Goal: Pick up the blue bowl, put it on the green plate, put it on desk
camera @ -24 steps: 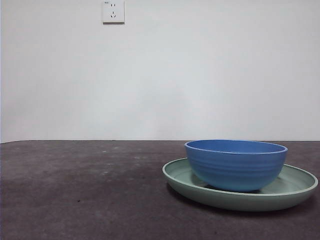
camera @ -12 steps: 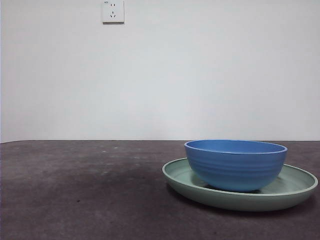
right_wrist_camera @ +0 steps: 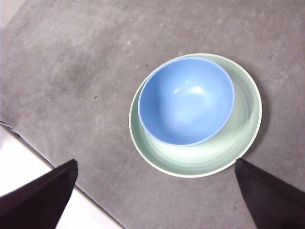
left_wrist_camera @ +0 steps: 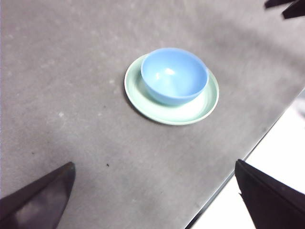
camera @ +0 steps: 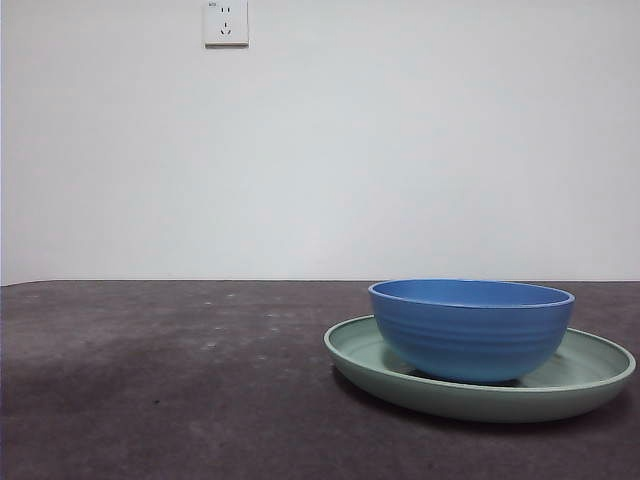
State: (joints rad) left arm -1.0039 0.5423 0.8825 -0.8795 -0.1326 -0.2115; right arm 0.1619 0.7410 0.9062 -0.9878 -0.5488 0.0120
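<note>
The blue bowl (camera: pixel 470 328) stands upright inside the green plate (camera: pixel 590 375) on the desk (camera: pixel 160 380), at the right of the front view. It sits off-centre on the plate. In the left wrist view the bowl (left_wrist_camera: pixel 174 75) and plate (left_wrist_camera: pixel 202 105) lie well ahead of my left gripper (left_wrist_camera: pixel 155 195), which is open and empty. In the right wrist view the bowl (right_wrist_camera: pixel 186 101) and plate (right_wrist_camera: pixel 240 138) lie below my right gripper (right_wrist_camera: pixel 155 193), open and empty, high above them. Neither gripper shows in the front view.
A white wall with a socket (camera: pixel 226 22) rises behind the desk. The desk's edge (left_wrist_camera: pixel 238 162) runs close to the plate in the left wrist view and shows in the right wrist view (right_wrist_camera: pixel 52 164). The other arm's tip (left_wrist_camera: pixel 286 7) shows in a corner.
</note>
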